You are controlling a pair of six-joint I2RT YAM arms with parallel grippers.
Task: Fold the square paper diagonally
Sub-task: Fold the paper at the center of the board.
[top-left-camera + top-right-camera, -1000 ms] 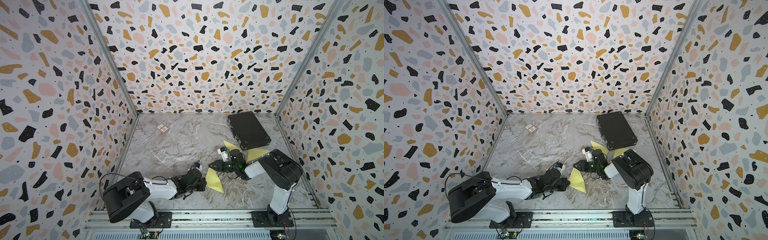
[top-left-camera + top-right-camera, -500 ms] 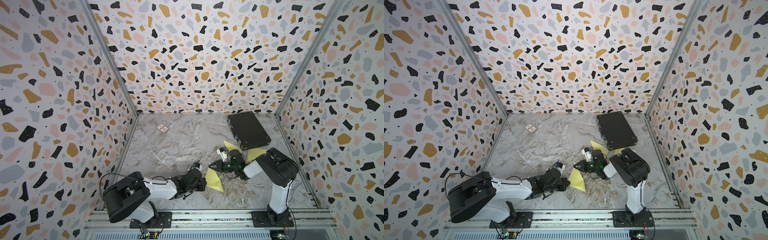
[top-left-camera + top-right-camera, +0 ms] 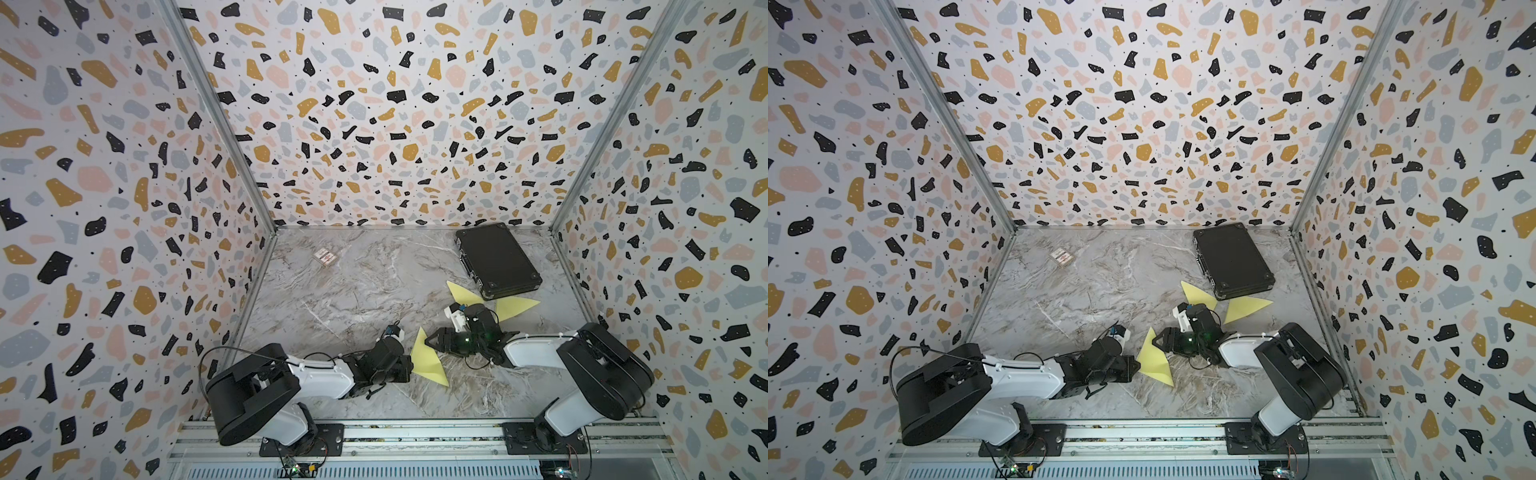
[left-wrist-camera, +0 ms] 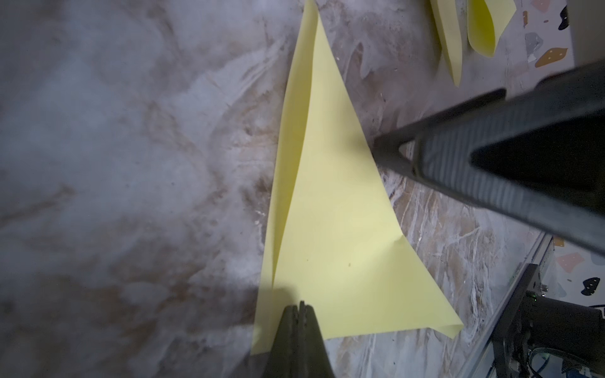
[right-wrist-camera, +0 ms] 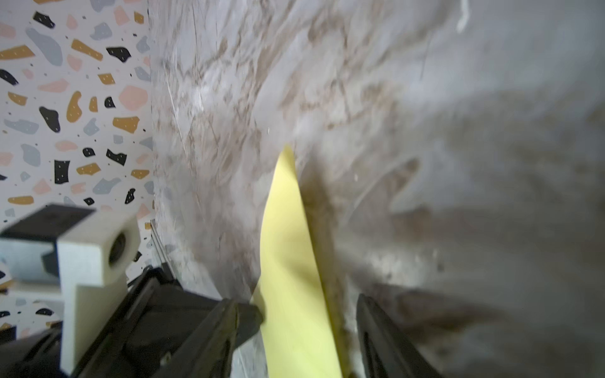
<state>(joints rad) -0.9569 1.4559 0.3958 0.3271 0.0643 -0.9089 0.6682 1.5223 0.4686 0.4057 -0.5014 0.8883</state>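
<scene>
The yellow paper (image 3: 428, 361), already a triangle, lies on the desk (image 3: 353, 291). Clenched left fingers (image 4: 298, 333) press its edge under their tips; released right fingers (image 5: 386, 343) straddle the opposite edge. I think the right ones should retreat straight, not dragging the flap.

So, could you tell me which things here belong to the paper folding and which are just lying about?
In the job: folded yellow paper, left claw, right claw.
Lying about: black case, two other yellow sheets beside it, small packet near the back.
</scene>
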